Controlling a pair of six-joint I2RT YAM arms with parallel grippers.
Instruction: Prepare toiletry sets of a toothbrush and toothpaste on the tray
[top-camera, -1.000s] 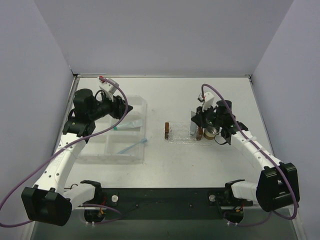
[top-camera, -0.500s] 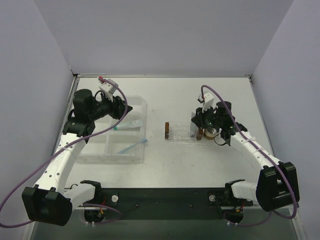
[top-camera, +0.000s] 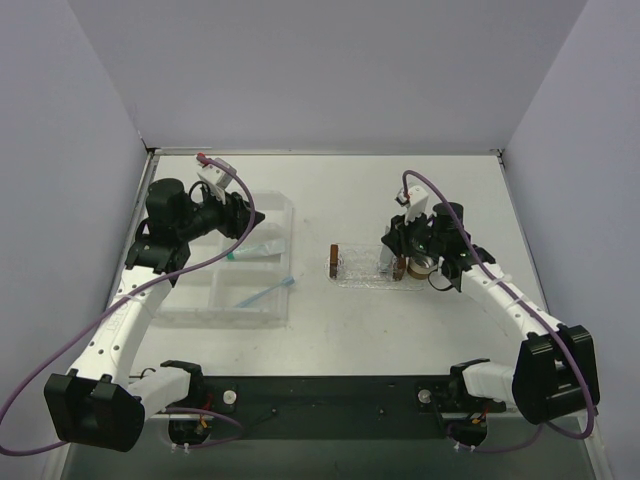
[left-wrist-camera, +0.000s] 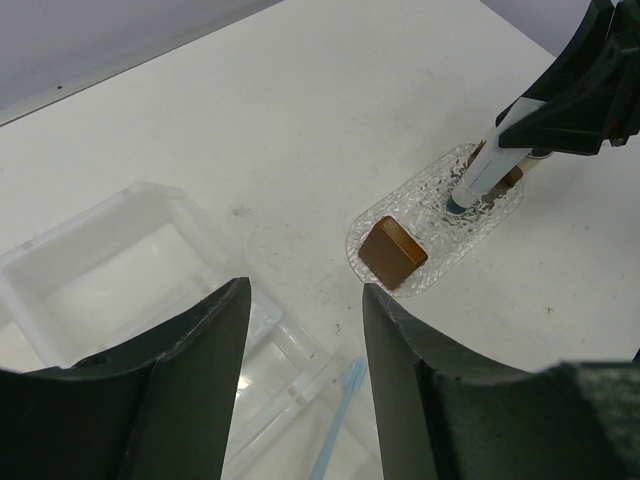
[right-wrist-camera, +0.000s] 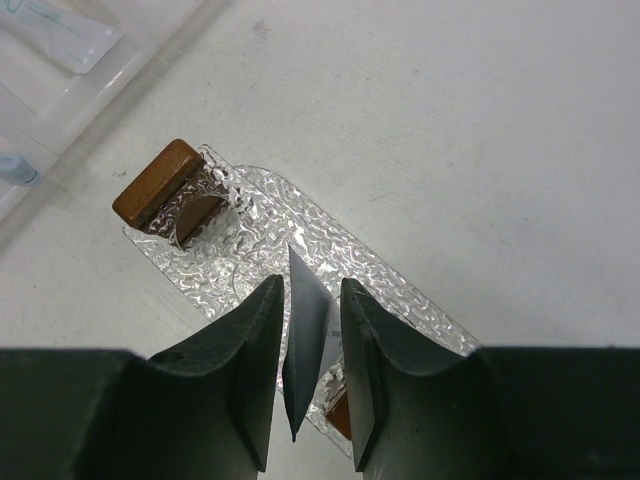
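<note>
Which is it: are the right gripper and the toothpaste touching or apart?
Touching. In the right wrist view the right gripper is opening with the toothpaste still between both fingers.

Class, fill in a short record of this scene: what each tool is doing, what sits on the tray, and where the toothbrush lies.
Right tool: opening around a toothpaste, cap down over the tray
Left tool: open, above the box
Also on tray: brown block
Toothbrush: at the box's tray-side edge
</note>
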